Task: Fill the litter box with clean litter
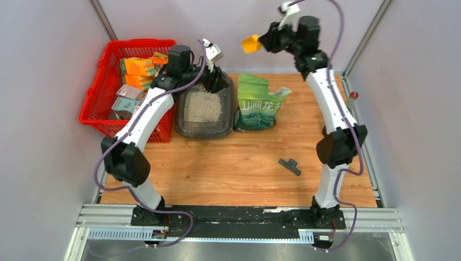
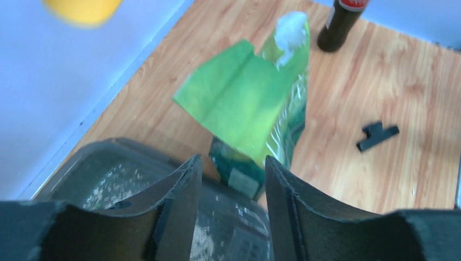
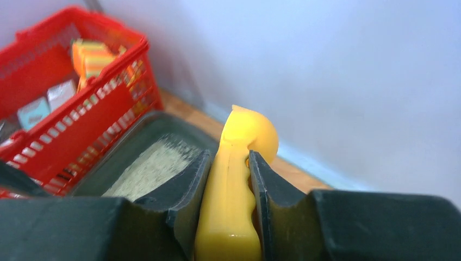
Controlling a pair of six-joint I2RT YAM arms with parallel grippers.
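The dark grey litter box (image 1: 232, 109) sits at the back of the table, with a patch of pale clean litter (image 1: 203, 107) covering its floor. My left gripper (image 1: 216, 77) hangs over the box's far right corner, open and empty; in the left wrist view (image 2: 232, 179) the box wall (image 2: 103, 163) lies under its jaws. My right gripper (image 1: 267, 40) is raised high near the back wall and is shut on the handle of a yellow scoop (image 1: 250, 43). The right wrist view shows that gripper (image 3: 229, 163) on the scoop (image 3: 239, 136), above the box (image 3: 147, 130) and litter (image 3: 152, 168).
A green litter bag (image 1: 258, 103) stands open right of the box, also seen in the left wrist view (image 2: 244, 103). A red basket (image 1: 103, 70) of cartons stands on the left. A black clip (image 1: 290, 166) lies mid-right. A dark bottle (image 1: 354, 97) stands by the right wall.
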